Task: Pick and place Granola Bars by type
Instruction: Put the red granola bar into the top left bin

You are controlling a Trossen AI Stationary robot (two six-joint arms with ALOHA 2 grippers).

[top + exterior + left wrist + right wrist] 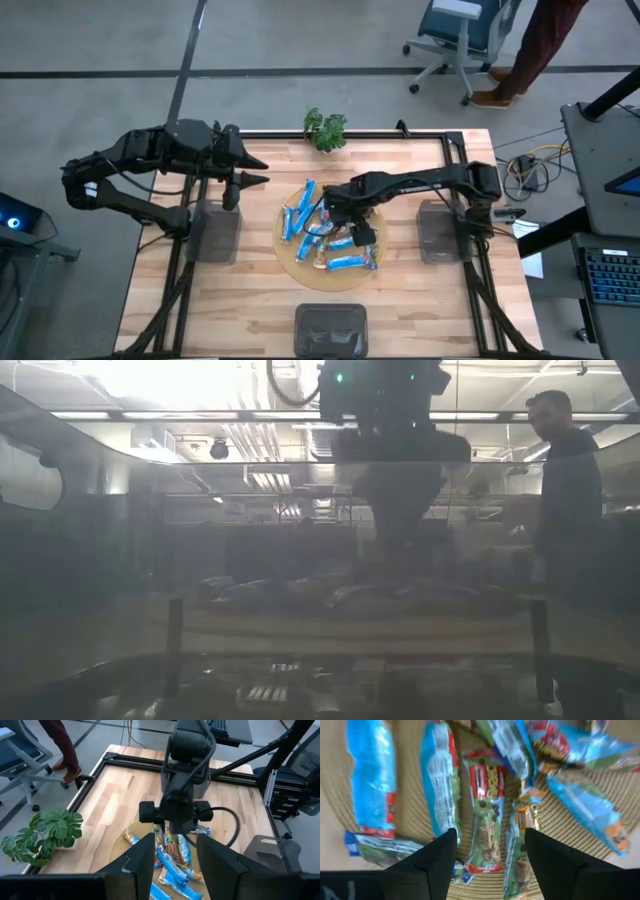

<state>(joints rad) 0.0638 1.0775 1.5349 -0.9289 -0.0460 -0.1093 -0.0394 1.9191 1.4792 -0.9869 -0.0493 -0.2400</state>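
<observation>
Over the round woven mat (292, 262) at the table's middle, the right gripper (338, 213) hangs low above the Granola Bars (345, 262), its fingers (436, 857) spread with nothing between them. The bars lie heaped on the mat, a red-and-green one (487, 815) straight ahead of those fingers. The left gripper (262, 178) waits over the table's left part, fingers (137, 860) parted, empty.

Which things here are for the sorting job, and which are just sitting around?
For the job:
- granola bars piled on the round woven mat
- three grey bins
- right tool, open over the pile
- left tool, waiting away from the pile

Just sitting around:
- small potted plant
- office chair
</observation>
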